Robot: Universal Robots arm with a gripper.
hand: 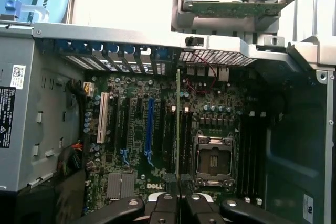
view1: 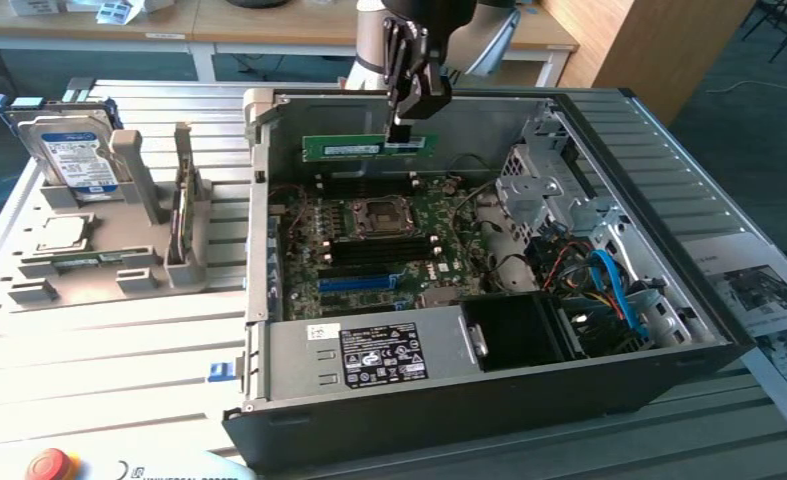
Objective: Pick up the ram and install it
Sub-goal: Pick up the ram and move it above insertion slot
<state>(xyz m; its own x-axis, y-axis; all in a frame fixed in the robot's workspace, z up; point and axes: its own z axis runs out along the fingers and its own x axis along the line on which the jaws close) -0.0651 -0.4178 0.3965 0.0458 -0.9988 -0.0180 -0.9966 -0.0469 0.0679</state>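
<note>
The ram (view1: pixel 364 148) is a long green stick, held level above the open computer case (view1: pixel 660 370). My gripper (view1: pixel 403 132) is shut on its end nearer the exterior view's right, hanging over the back of the motherboard (view1: pixel 433 215). In the wrist view the ram (hand: pixel 178 124) shows edge-on as a thin line running out from my gripper (hand: pixel 178 205), over the black slots (hand: pixel 170 135) beside the CPU socket (hand: pixel 213 158). Below in the exterior view lie the CPU socket (view1: pixel 377 216) and black slots (view1: pixel 373 250). The stick hangs clear of the board.
A long blue slot (hand: pixel 149 127) lies further from the socket. A power supply (view1: pixel 366 355) fills the case's near side, and a metal drive cage (view1: pixel 553 190) with cables its right. A grey rack with a hard drive (view1: pixel 73 150) stands at the exterior view's left.
</note>
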